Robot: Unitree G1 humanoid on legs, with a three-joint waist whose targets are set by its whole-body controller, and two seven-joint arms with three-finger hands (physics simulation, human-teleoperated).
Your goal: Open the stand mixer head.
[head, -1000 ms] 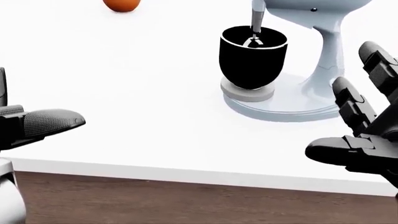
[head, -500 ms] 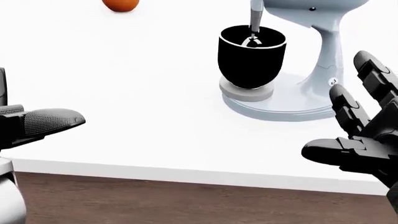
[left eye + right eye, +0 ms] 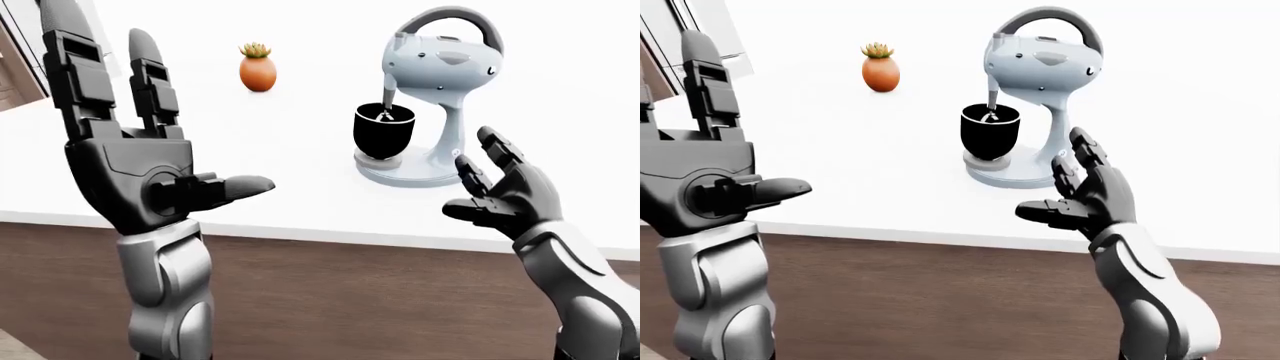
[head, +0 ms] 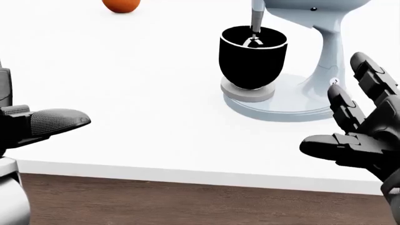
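The pale blue stand mixer [image 3: 437,90] stands on the white counter [image 3: 250,172], right of centre in the left-eye view. Its head [image 3: 440,54] is down, with a grey handle over it, and the beater dips into the black bowl [image 3: 384,132]. My right hand [image 3: 498,187] is open, fingers spread, hovering just below and right of the mixer's base [image 4: 294,105] without touching it. My left hand [image 3: 130,142] is open and raised, fingers up, far to the left of the mixer. Only the mixer's lower half shows in the head view.
An orange pot with a small green plant [image 3: 257,70] sits at the upper left of the counter. The counter's near edge [image 4: 187,176] runs across the bottom of the head view, with dark brown cabinet fronts [image 3: 350,300] below.
My right hand has drifted a little left and toward the mixer's base. The left hand has shifted only slightly.
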